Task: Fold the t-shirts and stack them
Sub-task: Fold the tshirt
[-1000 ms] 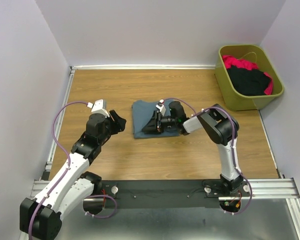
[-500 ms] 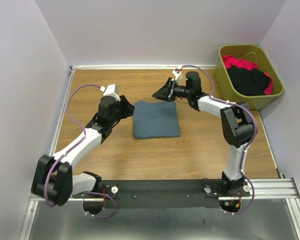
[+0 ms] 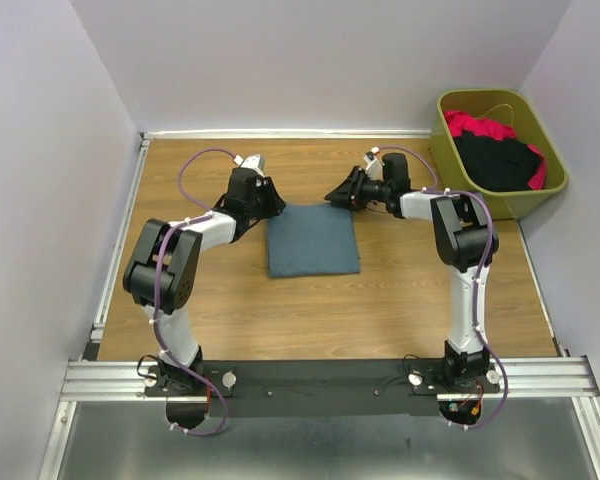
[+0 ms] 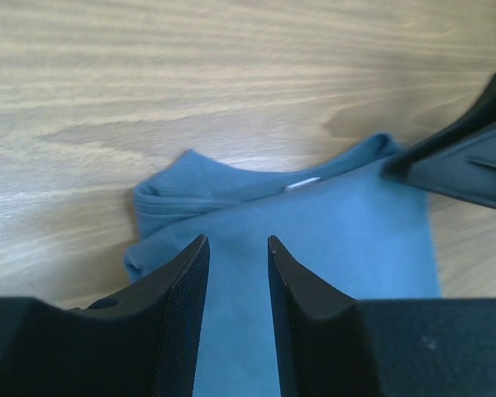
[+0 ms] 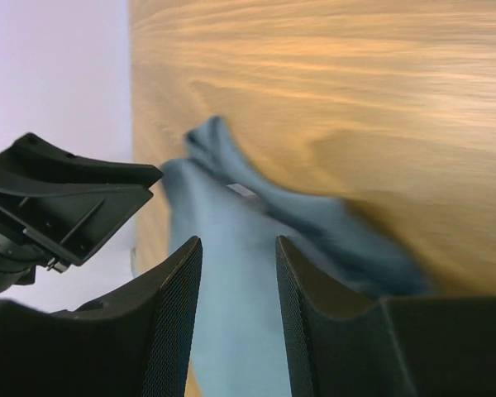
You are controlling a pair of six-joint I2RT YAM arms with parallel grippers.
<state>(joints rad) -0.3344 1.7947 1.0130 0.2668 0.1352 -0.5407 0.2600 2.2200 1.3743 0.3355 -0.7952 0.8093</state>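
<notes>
A folded slate-blue t-shirt (image 3: 312, 240) lies flat in the middle of the table, its white neck label (image 4: 302, 184) at the far edge. My left gripper (image 3: 276, 205) is low over the shirt's far left corner. In the left wrist view its jaws (image 4: 237, 241) stand apart above the blue cloth (image 4: 339, 240), with nothing pinched. My right gripper (image 3: 330, 197) is at the far right corner, facing the left one. Its jaws (image 5: 238, 241) are also apart over the cloth (image 5: 223, 273). A black t-shirt (image 3: 495, 160) and a red-pink one (image 3: 475, 125) lie in the bin.
The olive-green bin (image 3: 480, 205) stands at the table's far right corner against the wall. White walls close in the table at the back and on both sides. Each wrist view shows the other gripper close by across the shirt's collar edge.
The left arm swung in from the table's left to the shirt's far left corner, its jaws narrowing. The right gripper lifted off the shirt's top and moved to its far right corner.
</notes>
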